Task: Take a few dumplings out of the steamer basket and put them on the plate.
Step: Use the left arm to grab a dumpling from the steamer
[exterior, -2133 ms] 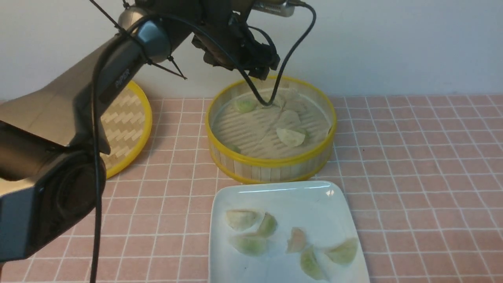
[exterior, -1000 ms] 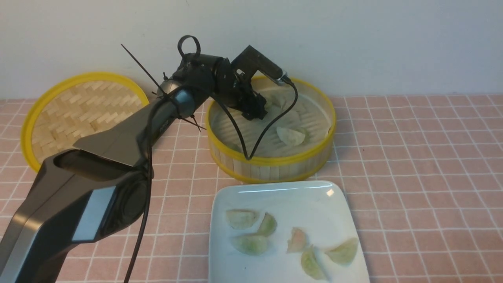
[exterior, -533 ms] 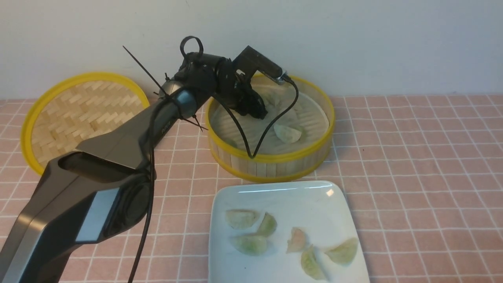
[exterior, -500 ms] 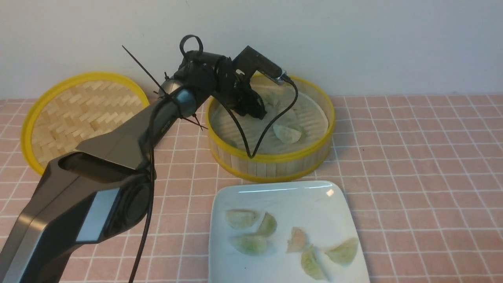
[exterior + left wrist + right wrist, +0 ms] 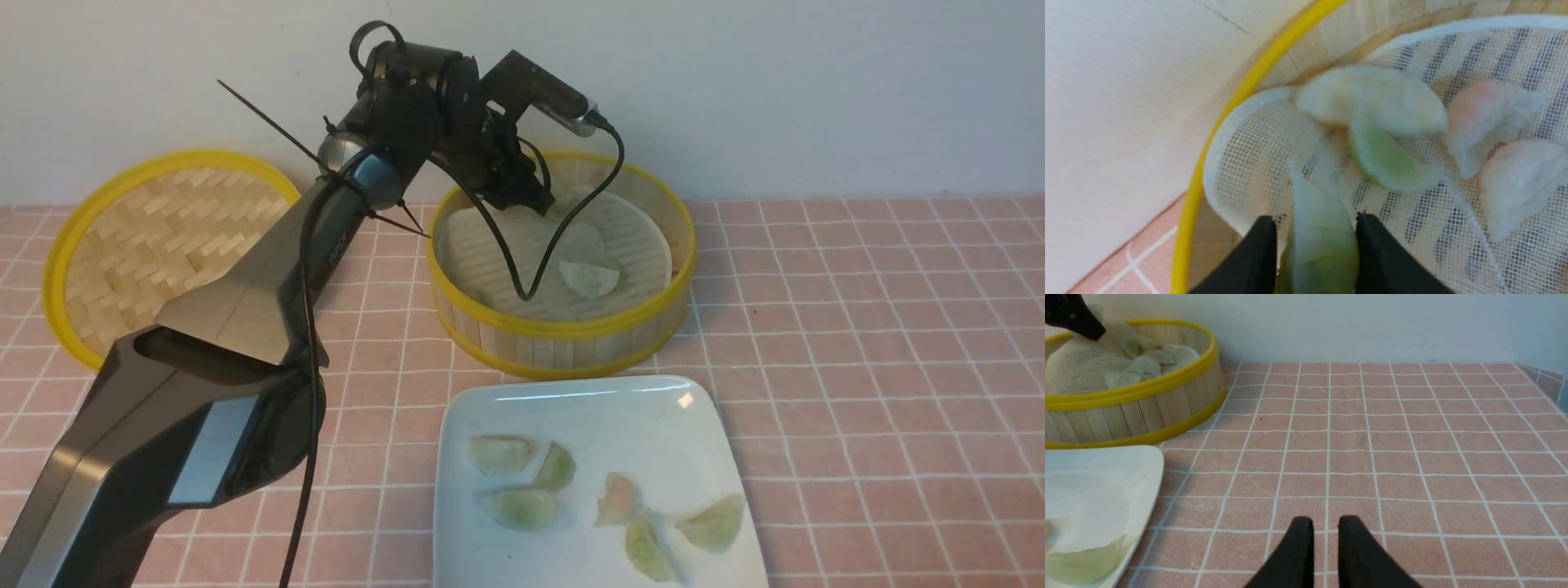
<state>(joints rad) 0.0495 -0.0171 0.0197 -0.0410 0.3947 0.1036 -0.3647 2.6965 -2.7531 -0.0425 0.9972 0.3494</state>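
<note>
Nearest, six dumplings [image 5: 502, 454] lay on the plate [image 5: 571, 390]. Beyond, over the basket [image 5: 563, 341], the left gripper [image 5: 1316, 220] pinched a green dumpling [image 5: 1319, 253] near the far wall; others lay loose beside it. It looked soft, light, slippery and tearable; gripping its plump middle seemed safest.

The table [image 5: 857, 343] to the right of the basket [image 5: 563, 331] and the plate [image 5: 588, 404] is bare tiles, so there is wide room. The right gripper [image 5: 1325, 522] hovers there. Into the basket one can come only from above, because its upright side stands all around. The left gripper [image 5: 529, 198], closed on a green dumpling [image 5: 1318, 249], takes the far left part inside. Its cable [image 5: 526, 294] hangs in a loop over the middle. The left arm [image 5: 269, 278] crosses the gap between the lid [image 5: 147, 237] and the basket. The far edge of the plate is bare, and dumplings [image 5: 522, 506] lie nearer.
</note>
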